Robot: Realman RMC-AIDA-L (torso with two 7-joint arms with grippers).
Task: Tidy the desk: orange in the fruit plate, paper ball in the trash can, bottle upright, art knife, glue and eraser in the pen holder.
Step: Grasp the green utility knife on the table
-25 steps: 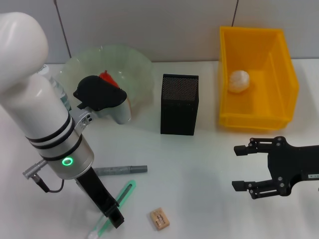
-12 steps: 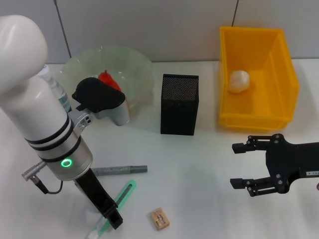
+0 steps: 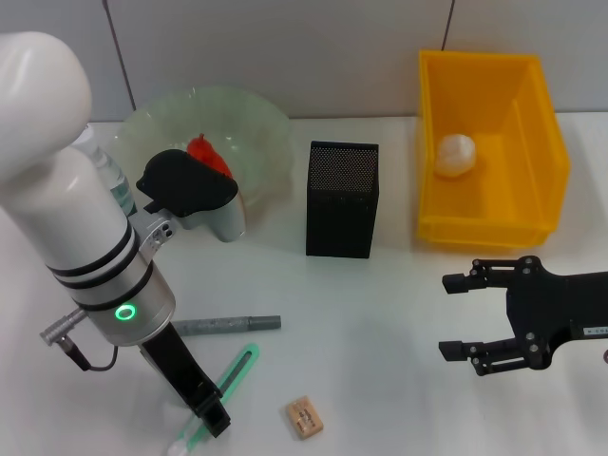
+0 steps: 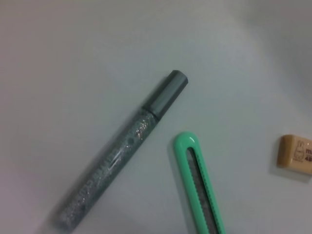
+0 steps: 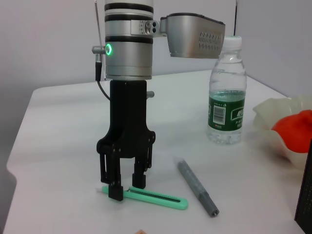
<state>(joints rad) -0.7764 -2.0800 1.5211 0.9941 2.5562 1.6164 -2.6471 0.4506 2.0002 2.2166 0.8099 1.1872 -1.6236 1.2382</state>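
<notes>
My left gripper (image 3: 211, 418) stands open near the table's front left, its fingertips (image 5: 115, 191) down at the table on either side of the green art knife (image 3: 231, 376) (image 5: 157, 198) (image 4: 201, 185). The grey glue stick (image 3: 228, 324) (image 4: 122, 156) lies just behind the knife. A tan eraser (image 3: 304, 417) (image 4: 295, 155) rests to the right of it. The black mesh pen holder (image 3: 342, 198) stands mid-table. An orange (image 3: 202, 151) sits in the green glass fruit plate (image 3: 256, 119). The bottle (image 5: 226, 97) stands upright. A paper ball (image 3: 454, 154) lies in the yellow trash can (image 3: 546, 142). My right gripper (image 3: 446, 316) hovers open at the right.
My left arm's white body (image 3: 66, 190) hides much of the bottle and part of the plate in the head view. The trash can stands at the back right, the pen holder between it and the plate.
My left gripper has sunk a little lower over the art knife. The right gripper has hardly moved, still open. The objects have not moved.
</notes>
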